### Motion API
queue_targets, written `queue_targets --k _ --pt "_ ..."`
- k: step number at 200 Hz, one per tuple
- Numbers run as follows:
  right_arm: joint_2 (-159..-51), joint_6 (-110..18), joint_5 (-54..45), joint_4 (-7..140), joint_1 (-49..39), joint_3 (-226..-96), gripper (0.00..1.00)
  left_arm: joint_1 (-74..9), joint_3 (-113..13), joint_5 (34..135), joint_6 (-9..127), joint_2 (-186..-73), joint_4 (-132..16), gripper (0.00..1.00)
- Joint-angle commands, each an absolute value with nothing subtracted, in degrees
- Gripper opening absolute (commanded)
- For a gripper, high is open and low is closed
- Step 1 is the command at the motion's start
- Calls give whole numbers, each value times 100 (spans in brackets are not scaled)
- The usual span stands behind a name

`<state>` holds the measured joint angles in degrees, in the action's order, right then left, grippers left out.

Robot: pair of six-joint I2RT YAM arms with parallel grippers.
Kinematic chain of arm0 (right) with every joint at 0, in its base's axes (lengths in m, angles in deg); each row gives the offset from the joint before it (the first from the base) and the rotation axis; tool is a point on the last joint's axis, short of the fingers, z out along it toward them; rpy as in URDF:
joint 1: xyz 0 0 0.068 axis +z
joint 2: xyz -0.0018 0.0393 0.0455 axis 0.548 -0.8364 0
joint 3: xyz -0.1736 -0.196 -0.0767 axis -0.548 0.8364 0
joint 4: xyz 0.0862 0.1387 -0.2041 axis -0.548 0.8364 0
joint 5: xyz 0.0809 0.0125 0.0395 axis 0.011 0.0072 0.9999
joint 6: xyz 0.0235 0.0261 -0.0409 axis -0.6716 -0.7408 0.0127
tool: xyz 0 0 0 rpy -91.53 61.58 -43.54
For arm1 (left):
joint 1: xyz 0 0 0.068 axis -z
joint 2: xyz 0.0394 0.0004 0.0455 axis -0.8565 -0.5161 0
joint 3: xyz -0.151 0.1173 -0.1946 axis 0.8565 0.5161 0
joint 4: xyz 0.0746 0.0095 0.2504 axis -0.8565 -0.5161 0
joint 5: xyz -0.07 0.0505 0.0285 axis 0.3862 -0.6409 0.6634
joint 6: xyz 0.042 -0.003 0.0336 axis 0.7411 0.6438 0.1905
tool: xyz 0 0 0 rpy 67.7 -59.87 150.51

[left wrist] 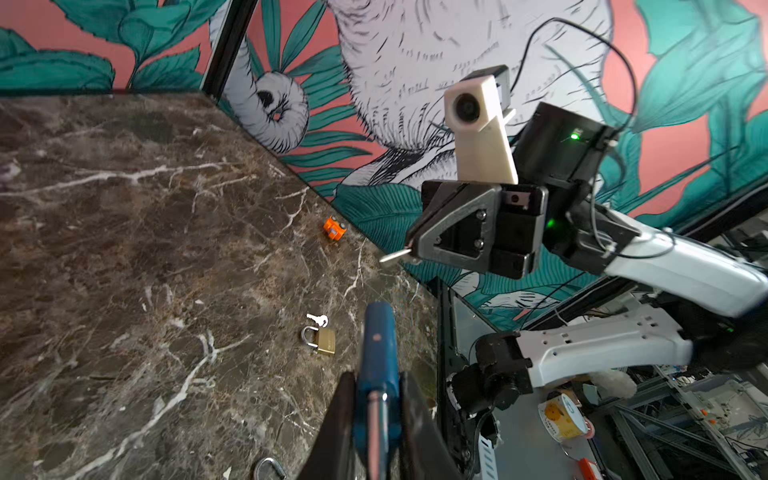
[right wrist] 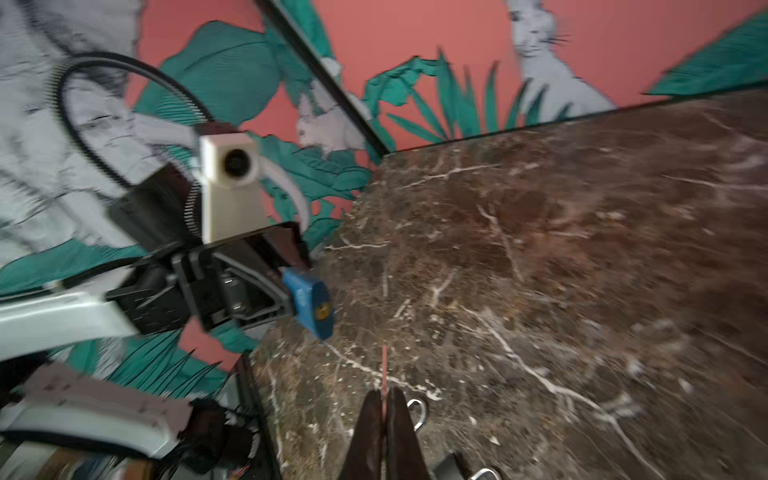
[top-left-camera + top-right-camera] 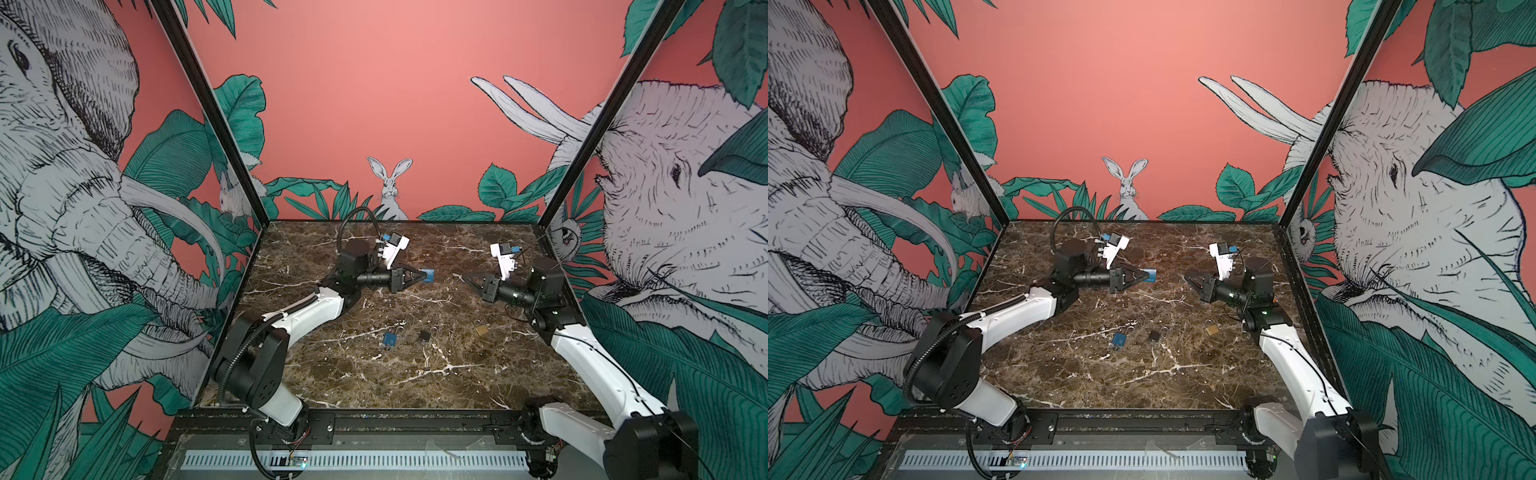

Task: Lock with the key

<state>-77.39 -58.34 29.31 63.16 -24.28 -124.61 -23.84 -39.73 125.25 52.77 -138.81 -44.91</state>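
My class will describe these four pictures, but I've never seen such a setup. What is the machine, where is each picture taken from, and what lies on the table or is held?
This is a two-armed robot at a marble table; each arm ends in a two-fingered gripper. The two wide pictures come from two cameras above, looking down on everything. The other two come from small cameras on each wrist, looking along the fingers. The left gripper is shut on a blue padlock; the right gripper pinches a small key. Lying on the table: a spare blue padlock, a black padlock and a brass padlock.
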Motion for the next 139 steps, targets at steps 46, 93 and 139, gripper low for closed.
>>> queue_targets --k 46,93,139 --pt "-7494 -6579 468 6843 -2418 -11500 0 -1355 -6354 12274 8221 -15685 -8775 0" --pt "-8024 -7208 324 5664 -2164 -10796 0 -1168 -7566 12447 9139 -16975 -10279 0" --pt "-8537 -7438 -233 5094 -1579 -10605 0 -1040 -8578 12258 9436 -17982 -11044 0"
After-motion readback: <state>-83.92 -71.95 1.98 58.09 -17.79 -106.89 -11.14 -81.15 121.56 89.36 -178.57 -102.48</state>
